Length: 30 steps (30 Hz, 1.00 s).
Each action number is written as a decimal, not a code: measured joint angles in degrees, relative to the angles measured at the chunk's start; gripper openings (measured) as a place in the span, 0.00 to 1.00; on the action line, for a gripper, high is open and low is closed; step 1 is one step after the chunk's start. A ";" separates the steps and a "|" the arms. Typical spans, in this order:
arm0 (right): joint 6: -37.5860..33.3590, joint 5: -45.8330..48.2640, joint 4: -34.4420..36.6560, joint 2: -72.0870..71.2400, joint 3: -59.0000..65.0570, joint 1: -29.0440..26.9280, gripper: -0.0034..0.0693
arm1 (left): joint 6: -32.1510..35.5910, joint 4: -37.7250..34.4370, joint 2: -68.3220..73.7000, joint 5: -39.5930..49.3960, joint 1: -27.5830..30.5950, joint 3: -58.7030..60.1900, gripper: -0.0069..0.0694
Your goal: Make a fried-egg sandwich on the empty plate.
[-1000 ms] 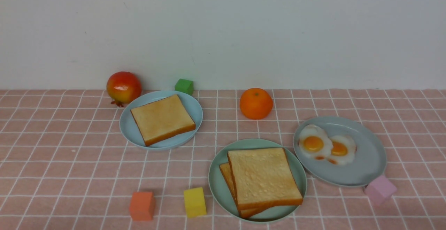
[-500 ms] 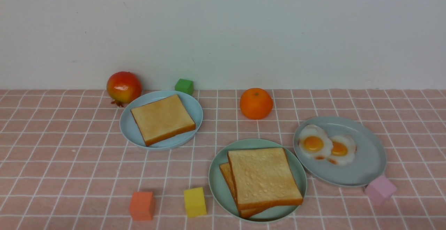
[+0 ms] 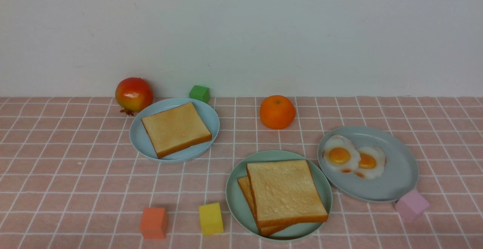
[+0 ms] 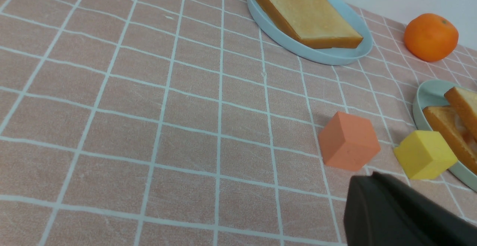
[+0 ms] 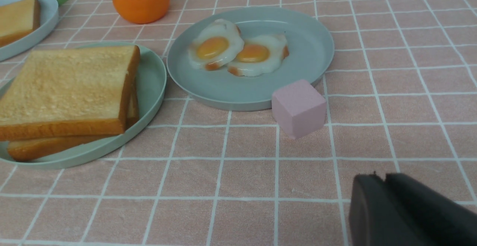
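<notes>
- Sitting on the round mint-green plate (image 3: 237,200) near the front of the pink checked desk (image 3: 75,173): the sandwich of two square golden-brown toast slices (image 3: 283,194), something pale between them in the left wrist view.
- Touching that plate's right rim, a grey-blue plate (image 3: 400,177) holds two white fried eggs with orange yolks (image 3: 353,158).
- A pale blue plate (image 3: 209,122) farther back left carries one toast slice (image 3: 175,128).
- Left hand (image 4: 402,216): dark body at the frame corner, closed, holding nothing.
- Right hand (image 5: 406,212): only its dark body shows; opening unclear, nothing visibly held.
</notes>
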 joint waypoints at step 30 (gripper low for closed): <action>0.00 0.00 0.00 0.00 0.00 0.00 0.22 | -0.02 0.00 0.00 0.00 0.00 0.00 0.12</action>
